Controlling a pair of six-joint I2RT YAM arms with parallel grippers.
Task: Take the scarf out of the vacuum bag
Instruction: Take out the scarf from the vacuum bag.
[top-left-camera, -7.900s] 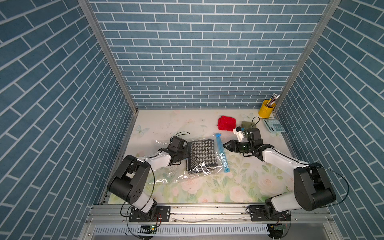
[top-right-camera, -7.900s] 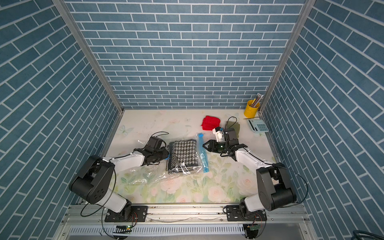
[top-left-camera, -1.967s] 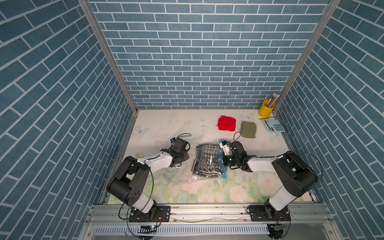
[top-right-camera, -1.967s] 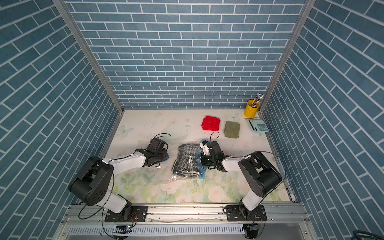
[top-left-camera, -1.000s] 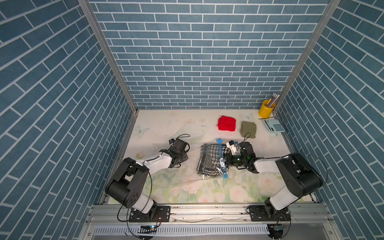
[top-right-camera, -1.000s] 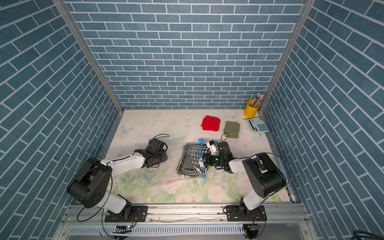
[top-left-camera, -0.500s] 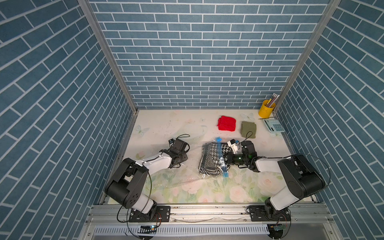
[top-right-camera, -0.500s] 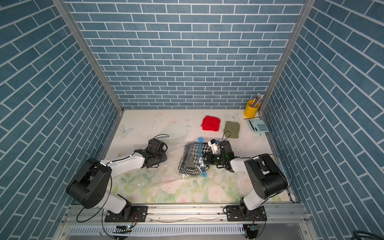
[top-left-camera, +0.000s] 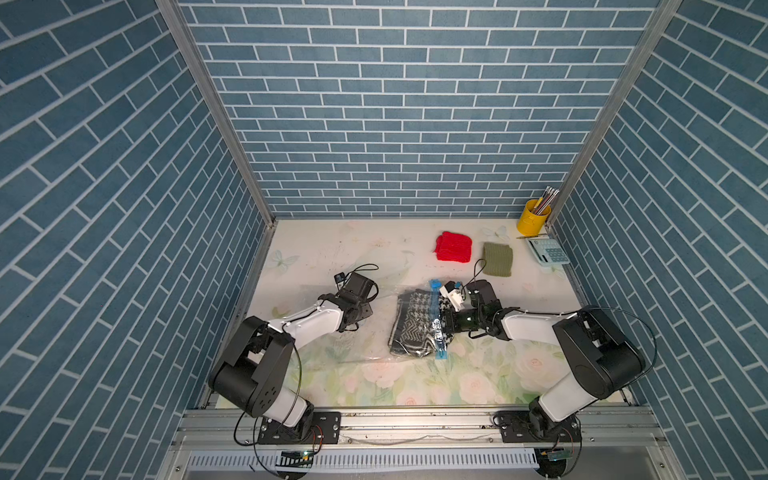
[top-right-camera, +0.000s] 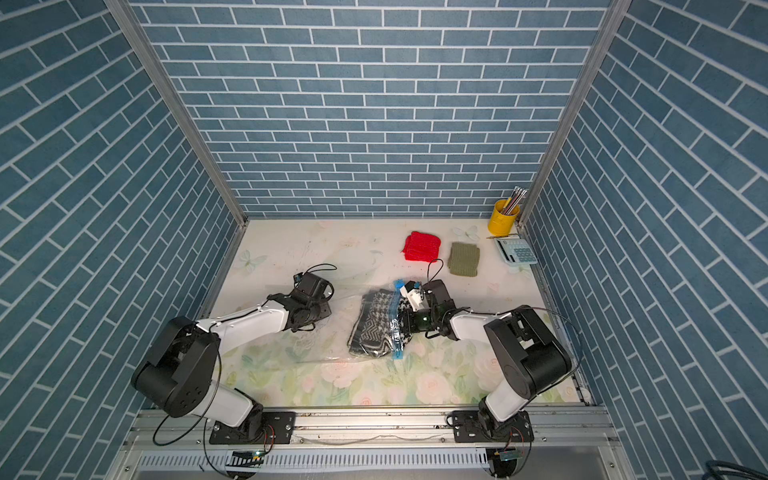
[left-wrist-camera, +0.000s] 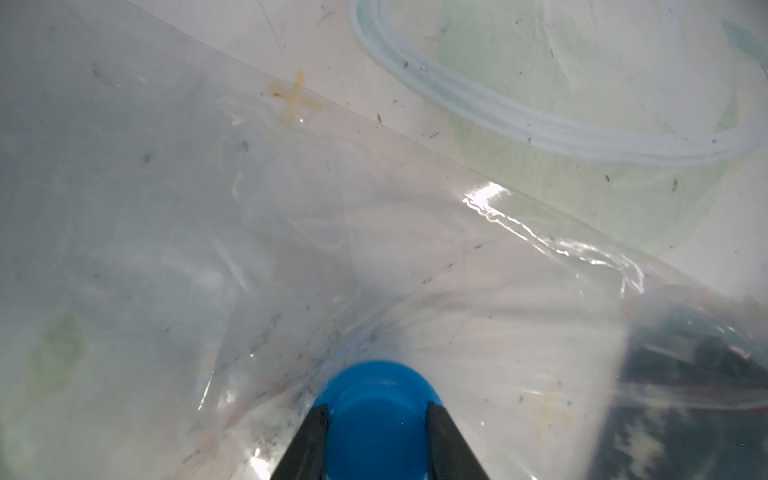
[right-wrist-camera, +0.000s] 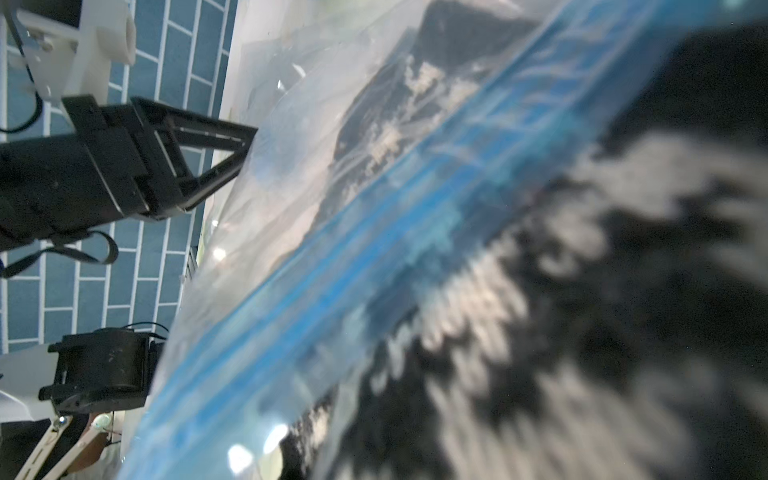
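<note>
The vacuum bag (top-left-camera: 374, 345) (top-right-camera: 332, 338) lies crumpled mid-table, its light-blue zip strip (top-left-camera: 437, 328) (right-wrist-camera: 374, 232) at the right end. A black-and-white houndstooth scarf (top-left-camera: 411, 324) (top-right-camera: 370, 324) (right-wrist-camera: 602, 311) sits mostly inside the bag. One end pokes out past the strip. My right gripper (top-left-camera: 446, 328) (top-right-camera: 405, 322) is shut on that end; its jaws are hidden in the right wrist view. My left gripper (top-left-camera: 368, 309) (left-wrist-camera: 376, 436) is shut on the round blue valve cap (left-wrist-camera: 376, 399) at the bag's left end.
At the back right lie a red knit cloth (top-left-camera: 454, 246), an olive cloth (top-left-camera: 497, 259), a calculator (top-left-camera: 548, 250) and a yellow pencil cup (top-left-camera: 533, 220). Brick-pattern walls close in three sides. A metal rail runs along the front.
The right gripper has moved down and towards the front, and has shut on the scarf end. The left gripper has stayed still on the valve cap.
</note>
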